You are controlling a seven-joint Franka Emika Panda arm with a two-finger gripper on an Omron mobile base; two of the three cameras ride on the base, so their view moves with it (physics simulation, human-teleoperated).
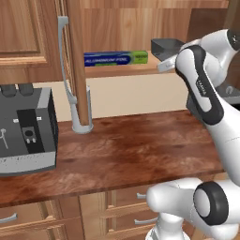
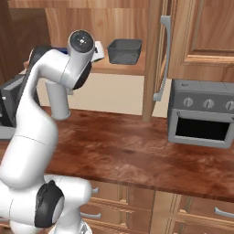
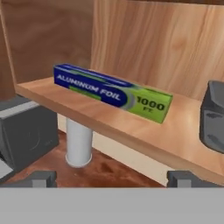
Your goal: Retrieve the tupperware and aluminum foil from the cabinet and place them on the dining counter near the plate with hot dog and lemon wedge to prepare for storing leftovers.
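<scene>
The cabinet [image 1: 117, 23] stands open, its door [image 1: 77, 56] turned edge-on. On its plank shelf [image 3: 144, 138] lies the aluminum foil [image 3: 111, 92], a long blue box with a lime-green end, also seen in the left base view [image 1: 116, 58]. To its right on the same shelf sits the dark grey tupperware [image 3: 213, 118] [image 1: 166, 47] [image 2: 124, 50]. My gripper [image 3: 113, 179] is open and holds nothing; it hovers in front of the shelf, a little above it, facing the foil box. The dining counter, plate, hot dog and lemon wedge are out of view.
Below the cabinet runs a reddish-brown wood-grain countertop [image 1: 136, 150]. A grey boxy appliance [image 1: 26, 131] sits at its left, a grey toaster oven [image 2: 203, 119] at its right. A white cylinder [image 3: 78, 142] stands on the counter under the shelf. The door's grey bar handle [image 2: 162, 59] juts out.
</scene>
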